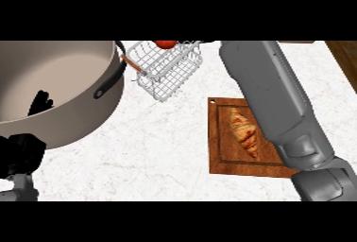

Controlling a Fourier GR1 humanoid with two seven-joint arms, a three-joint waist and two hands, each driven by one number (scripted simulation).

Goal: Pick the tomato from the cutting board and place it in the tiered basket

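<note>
Already tomato (165, 44) atop the tiered basket (167, 71).

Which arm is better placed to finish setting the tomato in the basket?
Right. Its forearm stretches over the cutting board to beside the tiered basket, where the tomato shows; that hand is out of view. The left hand sits low, beside the pot.

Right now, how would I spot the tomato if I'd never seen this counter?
Start at the big grey pot on the counter's left. Just right of its black handle stands the white wire tiered basket. The tomato sits at the basket's top edge, partly cut off: the only small red round thing, unlike the tan croissant on the wooden cutting board.
</note>
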